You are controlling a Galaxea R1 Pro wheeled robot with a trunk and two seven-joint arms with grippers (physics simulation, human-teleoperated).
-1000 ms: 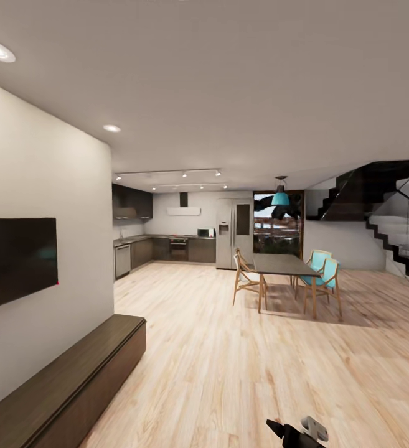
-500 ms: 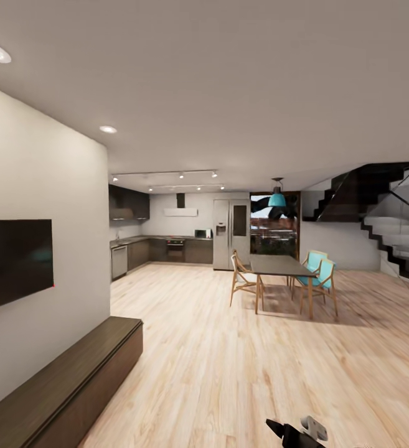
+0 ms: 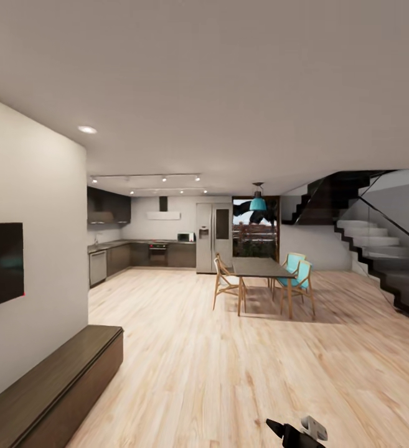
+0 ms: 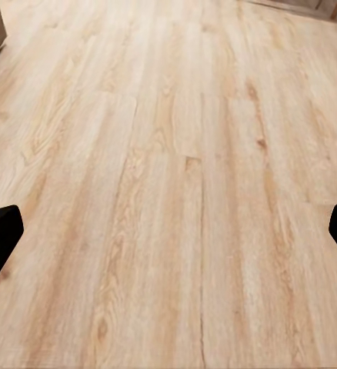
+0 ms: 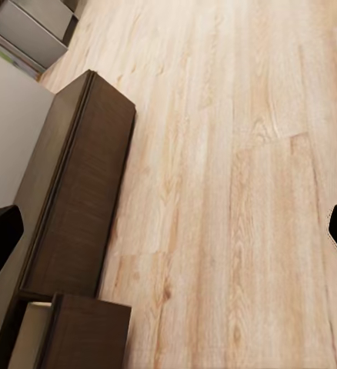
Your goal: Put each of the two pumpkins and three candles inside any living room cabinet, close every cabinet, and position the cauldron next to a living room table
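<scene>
**Beside the cabinet, between errands**

At the fingertips, both grippers stand wide open and empty over the pale wooden plank floor (image 4: 168,184); the long low dark-brown wooden cabinet (image 3: 48,389) runs along the left wall, one compartment apparently ajar in the right wrist view. Judged: the robot is travelling; next it must find the pumpkins, candles and cauldron.

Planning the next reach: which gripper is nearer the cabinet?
Right, likely: the cabinet lies close beside the right gripper; the left gripper hangs over floor.
</scene>
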